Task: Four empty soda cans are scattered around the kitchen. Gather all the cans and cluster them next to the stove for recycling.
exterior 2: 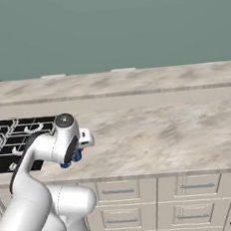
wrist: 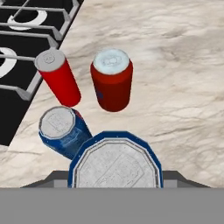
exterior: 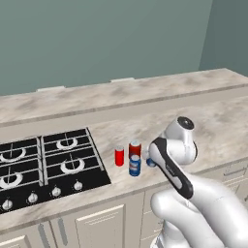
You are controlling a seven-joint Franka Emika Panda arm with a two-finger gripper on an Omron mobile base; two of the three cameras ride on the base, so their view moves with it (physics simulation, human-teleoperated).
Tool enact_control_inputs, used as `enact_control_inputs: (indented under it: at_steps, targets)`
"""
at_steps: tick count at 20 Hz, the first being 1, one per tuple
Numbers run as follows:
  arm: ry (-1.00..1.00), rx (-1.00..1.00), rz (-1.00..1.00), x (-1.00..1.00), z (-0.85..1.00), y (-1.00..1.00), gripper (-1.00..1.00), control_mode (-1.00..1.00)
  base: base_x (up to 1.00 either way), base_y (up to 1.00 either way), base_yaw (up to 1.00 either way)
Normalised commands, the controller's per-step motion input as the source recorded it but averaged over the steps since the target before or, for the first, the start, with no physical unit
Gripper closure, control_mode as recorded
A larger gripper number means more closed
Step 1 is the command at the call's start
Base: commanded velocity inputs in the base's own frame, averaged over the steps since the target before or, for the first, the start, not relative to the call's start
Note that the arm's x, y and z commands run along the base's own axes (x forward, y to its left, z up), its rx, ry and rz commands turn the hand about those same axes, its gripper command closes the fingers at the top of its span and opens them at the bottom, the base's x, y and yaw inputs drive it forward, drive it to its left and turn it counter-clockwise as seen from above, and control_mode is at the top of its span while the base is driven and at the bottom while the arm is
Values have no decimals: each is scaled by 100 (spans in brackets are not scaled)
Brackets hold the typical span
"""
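Just right of the stove (exterior: 48, 164) (wrist: 13, 109), three soda cans stand close together on the counter: a slim red can (exterior: 119, 156) (wrist: 59, 83), a wider red can (exterior: 135, 147) (wrist: 112, 83) and a blue can (exterior: 134, 165) (wrist: 63, 131). A second blue can (wrist: 116, 164) (exterior: 151, 162) (exterior 2: 67, 164) sits upright between my fingers, right beside the group. My gripper (wrist: 114, 178) is shut on it, with a dark fingertip on either side. Whether this can rests on the counter or hangs just above it I cannot tell.
The marble counter (exterior: 213, 116) (exterior 2: 163, 128) runs on to the right, with a raised ledge and grey-green wall behind. Cabinet drawers (exterior 2: 194, 185) lie below the front edge. The stove's knobs (exterior: 55, 191) line its near side.
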Motion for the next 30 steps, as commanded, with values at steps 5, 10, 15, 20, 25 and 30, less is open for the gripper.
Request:
enact_control_inputs:
  at_steps: [5,10,15,20,25,30]
  targets:
    - [12,0,0,4,-20,0,100,-100,0,0,0]
    - [3,0,0,0,-18,0,100,-100,0,0,0]
    - [1,0,0,0,-17,0,100,-100,0,0,0]
    - [0,0,0,0,-13,1,100,-100,0,0,0]
    - [0,0,-1,5,-11,3,100,-100,0,0,0]
    - [0,0,-4,8,-7,3,100,-100,0,0,0]
